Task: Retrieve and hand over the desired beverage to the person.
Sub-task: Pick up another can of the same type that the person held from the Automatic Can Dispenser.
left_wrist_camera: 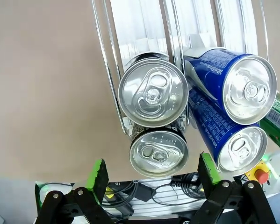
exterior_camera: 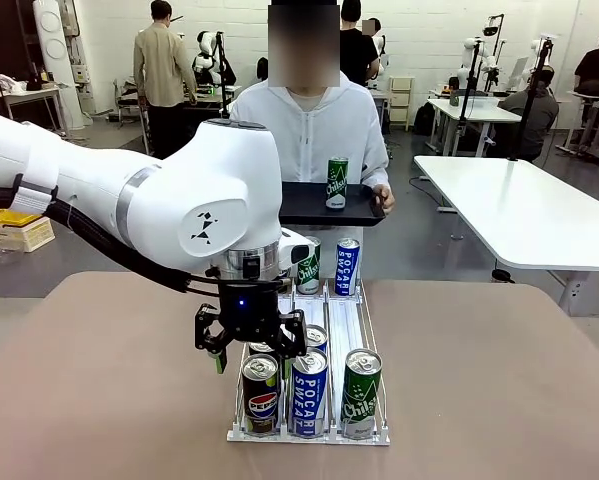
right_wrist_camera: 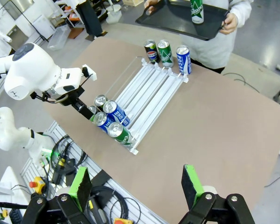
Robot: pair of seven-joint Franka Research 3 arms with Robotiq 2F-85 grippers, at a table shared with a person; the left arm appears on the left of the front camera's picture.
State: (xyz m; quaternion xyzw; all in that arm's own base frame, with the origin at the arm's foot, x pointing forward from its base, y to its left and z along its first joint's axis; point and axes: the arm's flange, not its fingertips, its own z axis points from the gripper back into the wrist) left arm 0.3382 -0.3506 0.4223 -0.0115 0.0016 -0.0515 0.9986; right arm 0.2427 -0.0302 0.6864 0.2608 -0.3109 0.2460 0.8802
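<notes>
A clear wire rack [exterior_camera: 344, 330] on the table holds drink cans in three lanes. At its near end stand a Pepsi can [exterior_camera: 262, 397], a blue Pocari Sweat can [exterior_camera: 309, 392] and a green Chilsung can [exterior_camera: 360, 392], with more cans behind the first two. My left gripper [exterior_camera: 257, 352] hangs open just above the Pepsi lane. In the left wrist view several silver can tops [left_wrist_camera: 153, 92] [left_wrist_camera: 158, 153] lie beyond its green pads [left_wrist_camera: 98, 175], untouched. The person [exterior_camera: 309, 125] holds a black tray [exterior_camera: 309, 210] carrying a green can [exterior_camera: 336, 183]. My right gripper [right_wrist_camera: 136, 186] is open, high above the table.
A green can [exterior_camera: 308, 270] and a blue can [exterior_camera: 347, 265] stand at the rack's far end. The brown table [exterior_camera: 499, 380] is bare on both sides of the rack. Cables and a red stop button [left_wrist_camera: 261, 175] lie below the table's near edge. A white table [exterior_camera: 529, 210] stands far right.
</notes>
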